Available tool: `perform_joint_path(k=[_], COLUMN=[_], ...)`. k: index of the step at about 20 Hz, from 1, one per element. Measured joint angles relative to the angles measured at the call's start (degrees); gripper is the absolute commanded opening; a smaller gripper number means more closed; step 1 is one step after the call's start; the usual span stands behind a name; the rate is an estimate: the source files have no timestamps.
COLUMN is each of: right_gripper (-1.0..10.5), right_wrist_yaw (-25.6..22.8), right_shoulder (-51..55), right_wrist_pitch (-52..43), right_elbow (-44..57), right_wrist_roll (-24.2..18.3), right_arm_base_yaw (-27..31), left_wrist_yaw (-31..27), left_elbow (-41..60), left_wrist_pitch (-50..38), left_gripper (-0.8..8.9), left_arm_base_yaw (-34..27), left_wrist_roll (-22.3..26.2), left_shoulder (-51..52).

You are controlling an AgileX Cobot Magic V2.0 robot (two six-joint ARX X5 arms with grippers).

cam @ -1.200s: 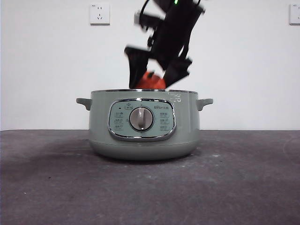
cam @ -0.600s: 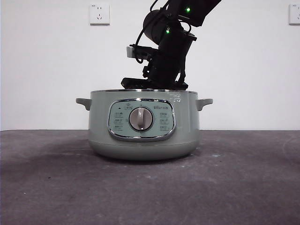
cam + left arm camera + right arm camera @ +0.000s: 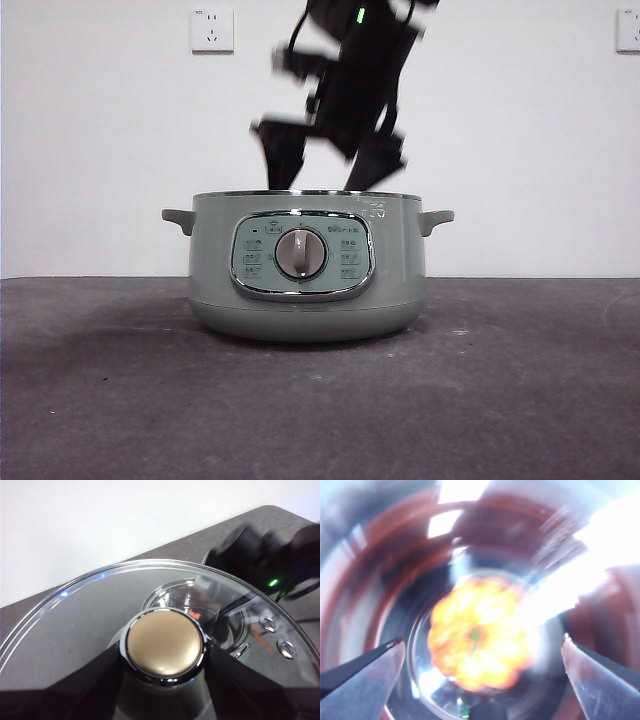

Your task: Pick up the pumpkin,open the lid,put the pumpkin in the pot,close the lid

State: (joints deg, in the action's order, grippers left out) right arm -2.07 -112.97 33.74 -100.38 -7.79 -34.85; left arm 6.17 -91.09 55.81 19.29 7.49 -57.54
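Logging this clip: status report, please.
Right tool open above the pot. Pumpkin inside, free. Left tool shut on lid knob. Nothing in the way.

White wall (image 3: 100, 150) with two sockets (image 3: 212, 29) behind dark grey table (image 3: 320, 400)

Pot (image 3: 308, 265): sage-green, round, upright on table, uncovered, dial and panel facing camera; pumpkin (image 3: 479, 639): orange, ribbed, green stem upward, resting on pot's inner floor, image blurred; lid (image 3: 90, 610): clear glass, chrome rim, rounded knob, off the pot.
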Motion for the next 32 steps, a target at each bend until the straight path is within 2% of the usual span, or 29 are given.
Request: perform_joint_path(k=[4,10,14,21,32], right_gripper=[5.7,5.7,5.7,5.7,5.7], right_wrist_yaw=[-9.2,-9.92,-4.9,4.28,9.55], right_shoulder=[17.46,38.62,45.03,49.79,50.07], right_wrist_pitch=[9.53,20.94,26.49,34.14,42.1], right_elbow=[-0.44,-0.46,-0.46,-0.46,-0.46], right_wrist_roll=[4.26,6.91,8.28,9.77,9.97], right_arm_base_yaw=[1.99,2.95,2.95,2.93,2.93], left_wrist_yaw=[4.17,6.75,7.06,6.93,6.38], left_elbow=[0.0,0.0,0.0,0.0,0.0], left_wrist_pitch=[-3.17,-14.34,-19.67,-25.55,-32.92], left_gripper=[-0.09,-0.09,-0.09,-0.09,-0.09], left_arm_base_yaw=[0.0,1.49,3.43,6.43,8.15], left_wrist_roll=[0.0,0.0,0.0,0.02,0.02], left_shoulder=[-6.03,-20.63,-27.69,-35.78,-44.68])
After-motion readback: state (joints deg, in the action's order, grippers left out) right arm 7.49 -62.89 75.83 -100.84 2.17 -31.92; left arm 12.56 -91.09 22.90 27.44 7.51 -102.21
